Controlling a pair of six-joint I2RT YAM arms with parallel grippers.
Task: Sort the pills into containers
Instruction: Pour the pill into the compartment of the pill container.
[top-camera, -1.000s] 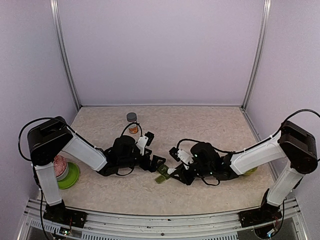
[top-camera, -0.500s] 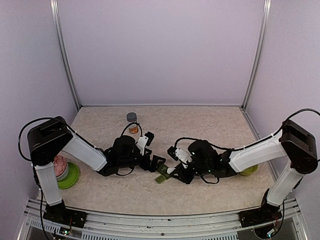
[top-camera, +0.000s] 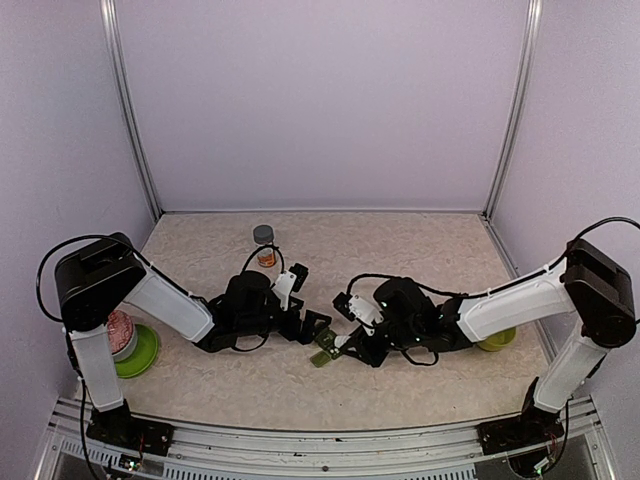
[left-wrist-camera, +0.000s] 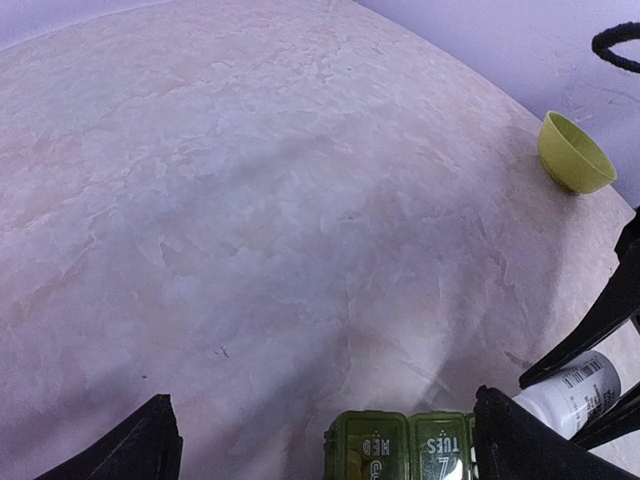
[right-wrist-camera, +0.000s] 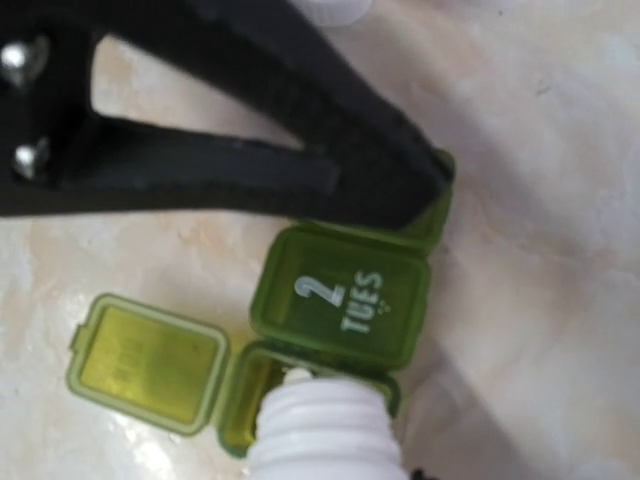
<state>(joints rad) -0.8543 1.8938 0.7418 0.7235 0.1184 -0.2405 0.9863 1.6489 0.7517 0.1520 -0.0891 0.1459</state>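
Note:
The containers are one dark olive-green pill box (top-camera: 325, 352) lying between the two grippers. In the right wrist view its TUES lid (right-wrist-camera: 343, 300) is closed and the neighbouring lid (right-wrist-camera: 148, 362) is flipped open. My right gripper (top-camera: 352, 342) is shut on a white bottle (right-wrist-camera: 325, 435), whose threaded mouth is tipped into the open compartment (right-wrist-camera: 240, 400). A pale bit (right-wrist-camera: 297, 375) shows at the mouth; I cannot tell if it is one of the pills. My left gripper (left-wrist-camera: 335, 447) is open, straddling the pill box (left-wrist-camera: 400, 448), its fingers (left-wrist-camera: 130, 450) apart from it.
A small grey-lidded jar with orange contents (top-camera: 264, 245) stands at the back. At the far left a lime-green bowl (top-camera: 140, 355) sits beside a round red-and-white tub (top-camera: 120, 333). Another lime bowl (left-wrist-camera: 573, 155) sits to the right, behind the right arm.
The right gripper has stayed in place over the pill box with the bottle. The left arm has not moved.

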